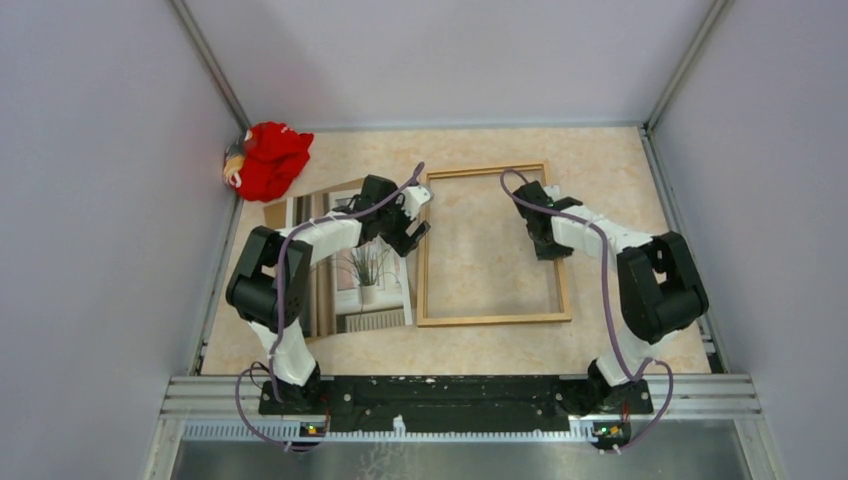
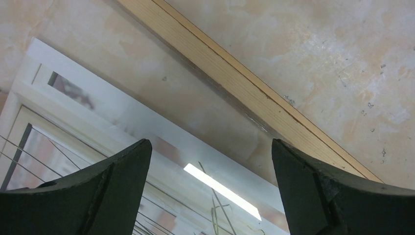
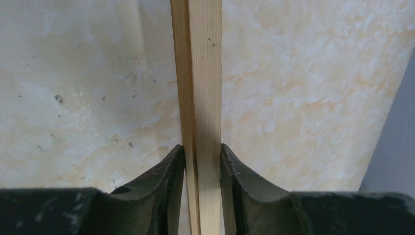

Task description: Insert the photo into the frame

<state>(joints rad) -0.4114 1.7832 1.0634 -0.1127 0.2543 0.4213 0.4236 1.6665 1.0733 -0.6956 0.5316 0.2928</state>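
Observation:
The golden-brown wooden frame [image 1: 490, 320] lies flat in the middle of the table with bare tabletop inside it. The photo [image 1: 345, 310], a potted plant by a window, lies face up just left of the frame, partly under my left arm. My left gripper [image 1: 410, 235] hangs open over the photo's right edge, close to the frame's left rail. In the left wrist view the photo [image 2: 88, 122] and the rail [image 2: 244, 88] run diagonally past the gripper [image 2: 209, 144], nothing between its fingers. My right gripper [image 1: 548, 245] is opening around the frame's right rail [image 3: 203, 73], one finger [image 3: 166, 181] on each side.
A brown cardboard board [image 1: 275, 213] pokes out from under the photo's far left corner. A red cloth [image 1: 268, 160] sits bunched at the far left corner against the wall. Grey walls close in the marbled table [image 1: 480, 250] on three sides.

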